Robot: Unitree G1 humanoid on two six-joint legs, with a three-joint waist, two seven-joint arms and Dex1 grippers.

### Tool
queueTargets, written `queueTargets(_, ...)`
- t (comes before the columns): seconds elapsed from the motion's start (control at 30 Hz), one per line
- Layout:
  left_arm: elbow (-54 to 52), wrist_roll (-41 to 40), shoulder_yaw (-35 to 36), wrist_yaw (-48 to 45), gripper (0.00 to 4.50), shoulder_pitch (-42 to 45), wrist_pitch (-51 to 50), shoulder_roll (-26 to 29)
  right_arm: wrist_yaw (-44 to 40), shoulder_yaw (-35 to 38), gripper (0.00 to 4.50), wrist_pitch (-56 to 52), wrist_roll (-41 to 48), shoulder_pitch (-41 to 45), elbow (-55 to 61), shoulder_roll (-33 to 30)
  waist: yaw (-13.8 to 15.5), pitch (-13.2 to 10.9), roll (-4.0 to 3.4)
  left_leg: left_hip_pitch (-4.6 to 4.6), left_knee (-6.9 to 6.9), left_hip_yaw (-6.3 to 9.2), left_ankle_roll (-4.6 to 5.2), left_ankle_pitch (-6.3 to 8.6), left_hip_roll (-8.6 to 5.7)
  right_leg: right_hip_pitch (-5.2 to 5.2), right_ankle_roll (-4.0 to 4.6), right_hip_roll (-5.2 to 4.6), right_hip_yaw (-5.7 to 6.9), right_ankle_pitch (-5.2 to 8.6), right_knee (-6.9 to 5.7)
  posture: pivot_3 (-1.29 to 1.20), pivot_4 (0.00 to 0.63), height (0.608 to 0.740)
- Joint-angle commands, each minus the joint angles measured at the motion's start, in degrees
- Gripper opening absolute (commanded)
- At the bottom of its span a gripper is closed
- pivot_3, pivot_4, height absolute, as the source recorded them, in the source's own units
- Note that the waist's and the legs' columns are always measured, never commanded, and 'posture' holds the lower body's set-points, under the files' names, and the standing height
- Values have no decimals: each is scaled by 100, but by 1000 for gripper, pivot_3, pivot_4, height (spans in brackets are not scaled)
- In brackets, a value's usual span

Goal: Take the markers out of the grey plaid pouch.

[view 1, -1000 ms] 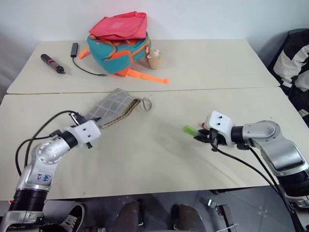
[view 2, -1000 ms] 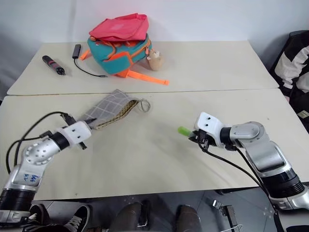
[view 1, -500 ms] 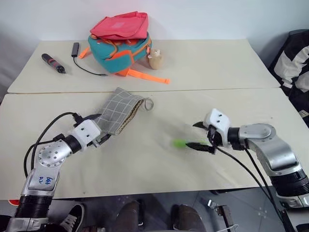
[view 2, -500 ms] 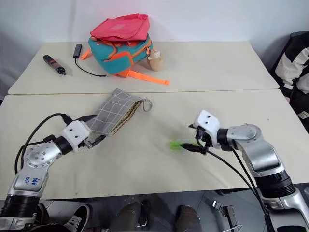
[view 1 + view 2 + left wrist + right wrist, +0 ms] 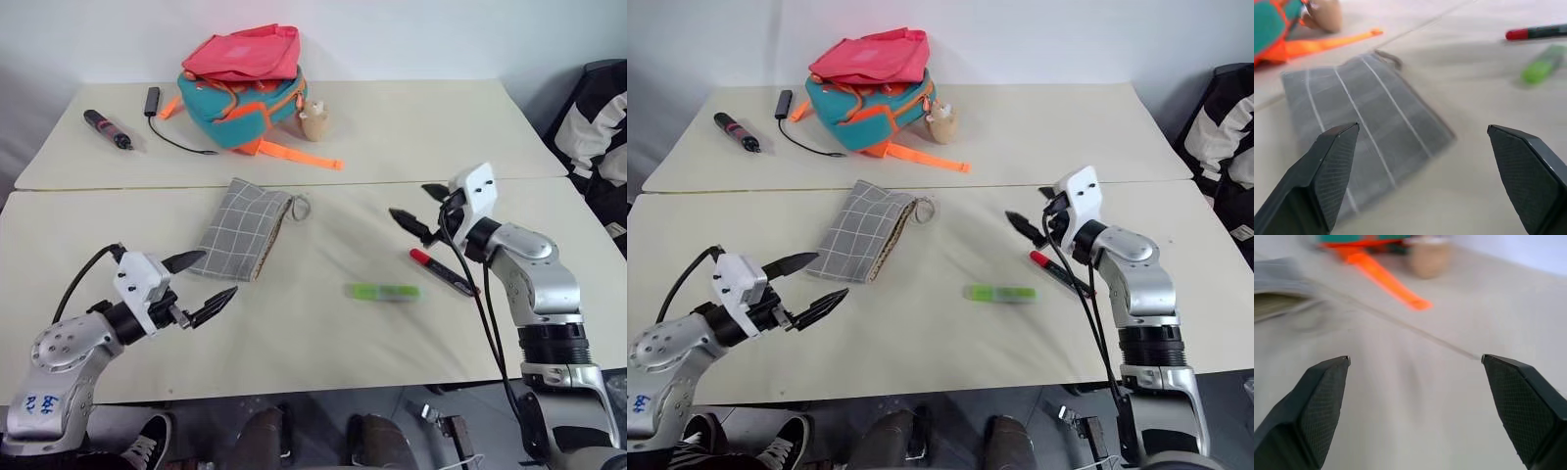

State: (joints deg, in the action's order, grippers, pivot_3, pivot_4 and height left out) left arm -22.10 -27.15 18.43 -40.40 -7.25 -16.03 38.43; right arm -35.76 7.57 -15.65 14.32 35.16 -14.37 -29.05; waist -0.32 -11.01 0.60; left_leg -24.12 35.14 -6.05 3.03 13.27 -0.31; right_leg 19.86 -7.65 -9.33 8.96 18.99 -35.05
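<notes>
The grey plaid pouch [image 5: 245, 227] lies flat on the near table, its metal ring [image 5: 300, 207] at its far right corner. Both markers lie loose on the table to its right: the light green one [image 5: 382, 292] and the red one with black parts [image 5: 441, 271]. My left gripper [image 5: 219, 272] hangs open and empty just in front of the pouch's near end. My right gripper [image 5: 409, 199] is open and empty, raised above the table just behind the red marker. The left wrist view shows the pouch [image 5: 1366, 132], the red marker [image 5: 1540, 32] and the green marker [image 5: 1542, 66].
On the far table stand a teal-orange backpack [image 5: 240, 93] with a pink bag on top, a small beige figure [image 5: 313, 119], a dark pen-like tool [image 5: 106, 128] and a black cable [image 5: 171, 137]. A seam [image 5: 392, 181] divides the two tables. Dark clothing [image 5: 598, 117] hangs at the right.
Both grippers opened. The left let go of the pouch and drew back toward me; the pouch settled flat. The right dropped the green marker and rose away to the far right.
</notes>
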Motion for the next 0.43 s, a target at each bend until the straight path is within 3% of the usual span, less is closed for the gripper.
queueTargets(0.03,-100,-143,403,19,4473,-326,55,-112,295,416,4500,826,-111,117,-773,-100,1,0,0,0,0,-1,0,0,1,0,0,1,0,0,0,0,150,740)
queueTargets(0.23,-45,-128,650,169,4473,-644,132,-423,344,672,4500,1899,-182,135,-2127,-169,0,-1,-2,0,1,-1,2,-1,1,-4,0,-1,-1,0,2,0,150,740)
queueTargets(0.43,11,-117,776,153,4473,-782,311,-538,756,560,4500,2274,-458,418,-2701,-218,-47,-5,-8,2,1,-3,2,-2,2,-2,0,-2,-4,0,0,0,150,740)
